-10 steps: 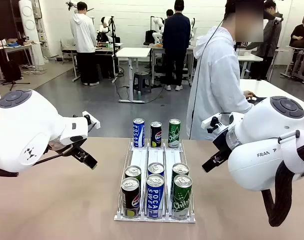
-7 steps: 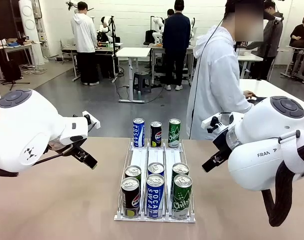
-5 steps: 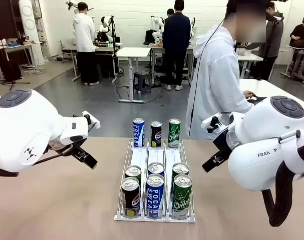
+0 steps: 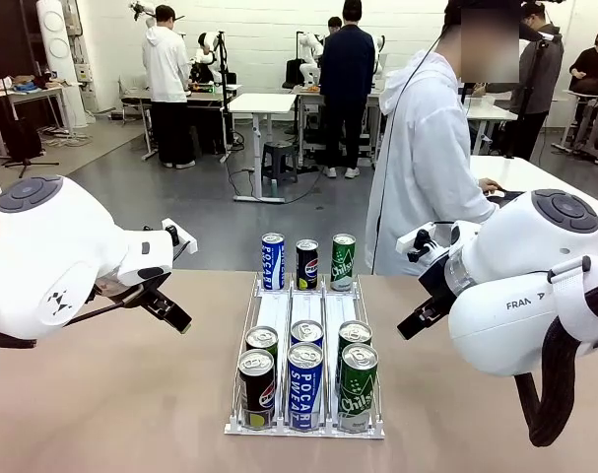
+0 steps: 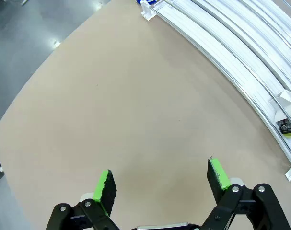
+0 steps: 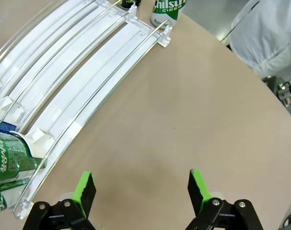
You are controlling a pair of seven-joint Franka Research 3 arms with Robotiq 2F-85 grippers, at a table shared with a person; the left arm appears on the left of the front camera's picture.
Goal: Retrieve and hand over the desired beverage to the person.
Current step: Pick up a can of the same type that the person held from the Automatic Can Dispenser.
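A white three-lane rack (image 4: pixel 276 313) stands mid-table with several cans. Its near end holds a Pepsi can (image 4: pixel 256 389), a Pocari Sweat can (image 4: pixel 304 384) and a green Chilsung cider can (image 4: pixel 357 386); three more cans stand at the far end. The person (image 4: pixel 422 158) in a white hooded jacket stands at the far right, turned sideways, one hand (image 4: pixel 491 186) on a side table. My left gripper (image 5: pixel 162 182) hangs open over bare tabletop left of the rack (image 5: pixel 241 48). My right gripper (image 6: pixel 141 189) is open over bare tabletop right of the rack (image 6: pixel 78 91), holding nothing.
My left arm (image 4: pixel 52 256) and right arm (image 4: pixel 515 286) flank the rack, both above the table. The right wrist view has a cider can (image 6: pixel 167 9) at the rack's far end and a green can (image 6: pixel 8 153) at its near end. Other people and tables stand far behind.
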